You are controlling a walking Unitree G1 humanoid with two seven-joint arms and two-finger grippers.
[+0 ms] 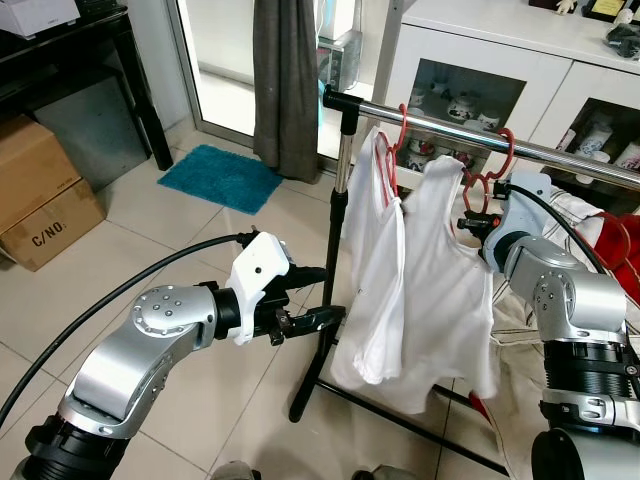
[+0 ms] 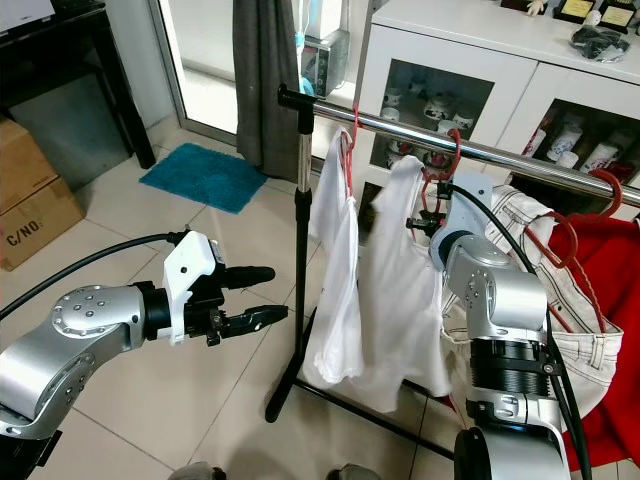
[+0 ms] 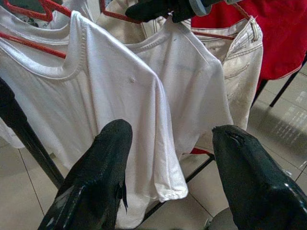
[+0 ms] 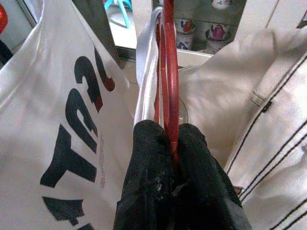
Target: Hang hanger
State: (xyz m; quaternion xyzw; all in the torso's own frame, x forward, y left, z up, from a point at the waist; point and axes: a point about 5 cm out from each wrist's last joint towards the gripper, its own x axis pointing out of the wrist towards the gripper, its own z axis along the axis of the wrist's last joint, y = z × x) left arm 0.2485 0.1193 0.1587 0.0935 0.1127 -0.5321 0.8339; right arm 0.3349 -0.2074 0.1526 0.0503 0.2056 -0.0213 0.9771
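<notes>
Right gripper (image 4: pixel 173 158) is pinched tight on the red hanger (image 4: pixel 169 72), its two black fingers (image 4: pixel 146 158) pressed against either side of the thin red wire with no gap showing between them. Left gripper (image 1: pixel 318 318) waits low beside the rack's upright post, fingers spread wide and holding nothing, pointed toward the hanging clothes.

Largest in the scene is the clothes rack (image 1: pixel 340 215), a black frame with a chrome rail (image 1: pixel 560 155) running across its top. Along that rail hang a white T-shirt (image 1: pixel 375 260), then a second white shirt (image 1: pixel 450 270) on the held hanger, then pale jeans (image 2: pixel 540 260) and a red garment (image 2: pixel 615 330) further along. The held hanger's hook (image 1: pixel 506 150) curves up at the rail and seems to sit over it, though the head views do not make clear whether it rests fully.

Judging by this, the task is at its last step: seating the hook and letting go. The next move calls for the hook to settle squarely on the rail, then a clean opening of the fingers and a withdrawal that does not drag the shirt or nudge the neighbouring hangers
</notes>
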